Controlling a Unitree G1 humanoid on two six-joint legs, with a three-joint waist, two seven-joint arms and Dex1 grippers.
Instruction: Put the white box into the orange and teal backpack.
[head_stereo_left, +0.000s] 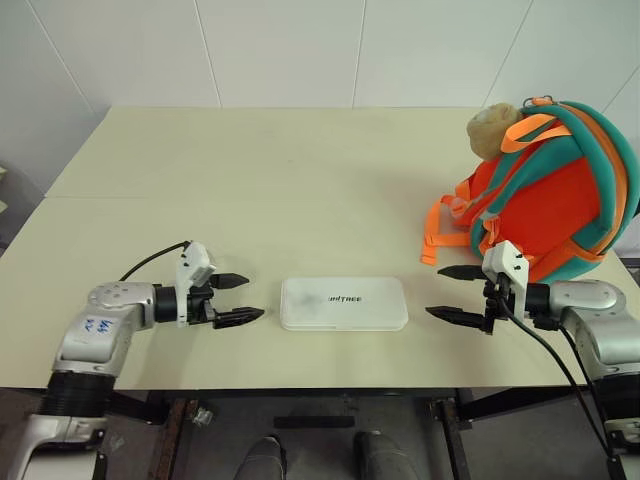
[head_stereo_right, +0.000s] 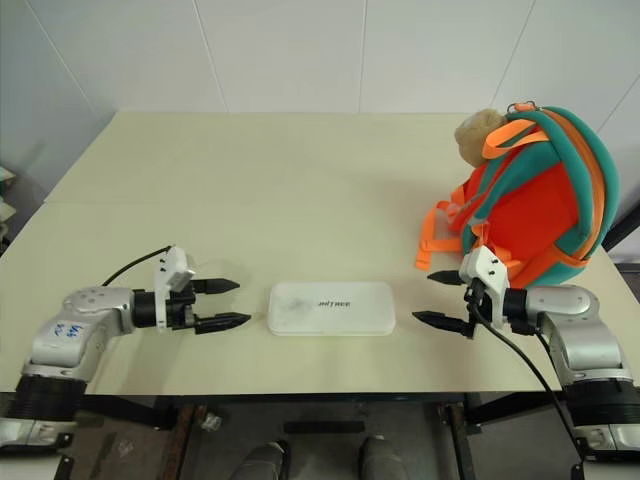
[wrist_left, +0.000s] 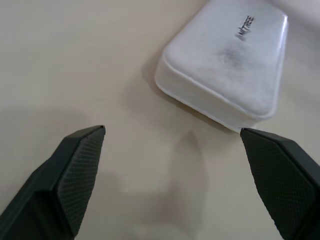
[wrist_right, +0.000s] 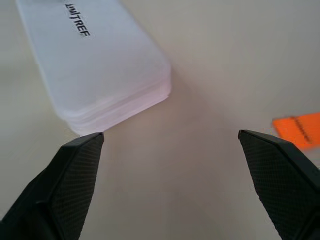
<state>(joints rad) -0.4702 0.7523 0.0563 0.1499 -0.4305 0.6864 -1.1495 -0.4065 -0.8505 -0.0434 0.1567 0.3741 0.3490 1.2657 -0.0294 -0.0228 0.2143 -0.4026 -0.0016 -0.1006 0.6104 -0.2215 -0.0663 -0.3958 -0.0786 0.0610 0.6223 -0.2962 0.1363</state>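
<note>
Left eye view: both arms reach in low over the near edge of the table (head_stereo_left: 300, 170), forearms roughly level, aimed inward at each other. Left gripper (head_stereo_left: 236, 299) jaws apart, nothing between them, just beside the left end of the white box (head_stereo_left: 343, 303). Right gripper (head_stereo_left: 456, 294) jaws likewise apart and empty, near the box's right end, a small gap showing. Box lies flat near the front edge, lid up, between the two grippers, touching neither.

Orange and teal backpack (head_stereo_left: 548, 190) stands upright at the table's right rear, well apart from the box, tan plush ball (head_stereo_left: 492, 128) at its top. Its opening cannot be made out from here; its right side is cut off by the frame edge. Lid lettering too small to read in head views.

Table is pale cream, a seam running across it. White tiled wall (head_stereo_left: 300, 50) behind.
</note>
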